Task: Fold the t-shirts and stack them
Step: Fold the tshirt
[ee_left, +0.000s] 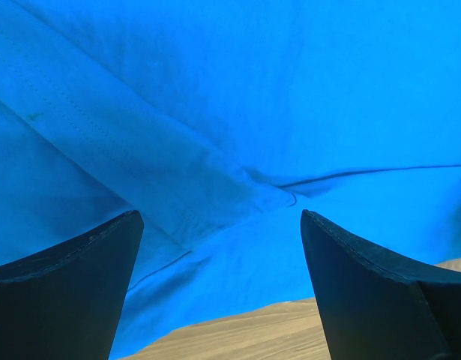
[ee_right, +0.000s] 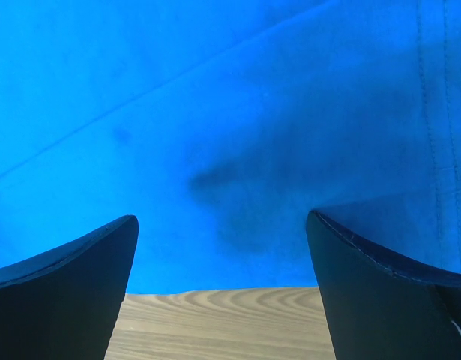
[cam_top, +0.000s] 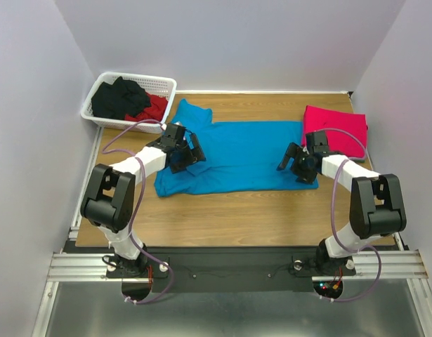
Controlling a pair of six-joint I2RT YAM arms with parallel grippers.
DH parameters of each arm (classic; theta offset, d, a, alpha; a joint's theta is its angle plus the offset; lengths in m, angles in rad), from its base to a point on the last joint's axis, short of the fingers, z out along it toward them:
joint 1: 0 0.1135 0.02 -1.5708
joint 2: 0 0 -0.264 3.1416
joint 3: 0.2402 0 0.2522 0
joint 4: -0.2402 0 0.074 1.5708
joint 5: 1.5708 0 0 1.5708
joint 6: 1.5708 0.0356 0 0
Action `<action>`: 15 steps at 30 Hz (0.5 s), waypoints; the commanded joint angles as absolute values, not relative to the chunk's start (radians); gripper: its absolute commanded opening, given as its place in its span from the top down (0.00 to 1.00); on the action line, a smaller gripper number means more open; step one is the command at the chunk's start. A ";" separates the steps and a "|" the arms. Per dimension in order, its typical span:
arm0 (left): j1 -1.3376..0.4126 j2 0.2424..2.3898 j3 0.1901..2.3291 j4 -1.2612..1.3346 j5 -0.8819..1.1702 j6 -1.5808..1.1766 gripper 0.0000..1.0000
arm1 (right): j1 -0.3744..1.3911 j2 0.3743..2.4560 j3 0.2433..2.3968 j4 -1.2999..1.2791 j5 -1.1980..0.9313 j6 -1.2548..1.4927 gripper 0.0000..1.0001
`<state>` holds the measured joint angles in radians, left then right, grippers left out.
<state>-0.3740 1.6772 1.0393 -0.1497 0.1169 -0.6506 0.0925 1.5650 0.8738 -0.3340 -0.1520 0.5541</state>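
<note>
The left fingers (ee_left: 65, 292), wide open and empty over the sleeve end of the turquoise t-shirt (cam_top: 244, 151) spread on the tabletop (cam_top: 223, 217), could pinch only one layer, while the right fingers (ee_right: 380, 292), equally open and empty at its right end, might drag it askew toward the folded pinkish-red t-shirt (cam_top: 338, 123)

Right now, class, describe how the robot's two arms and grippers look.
The left arm and right arm have white links and black joints. The left gripper and right gripper are black, with tapered fingers. Lilac cables run along each.
</note>
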 commanded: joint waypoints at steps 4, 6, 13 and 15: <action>-0.393 1.703 1.039 -0.127 0.126 -0.675 0.01 | 0.089 1.598 0.845 -0.290 -0.110 0.548 0.00; -0.394 1.707 1.040 -0.132 0.111 -0.680 0.02 | 0.091 1.603 0.842 -0.290 -0.098 0.551 0.00; -0.397 1.723 1.061 -0.143 0.075 -0.687 0.02 | 0.091 1.608 0.835 -0.288 -0.083 0.545 0.00; -0.397 1.750 1.077 -0.146 0.071 -0.683 0.02 | 0.090 1.608 0.833 -0.288 -0.081 0.543 0.00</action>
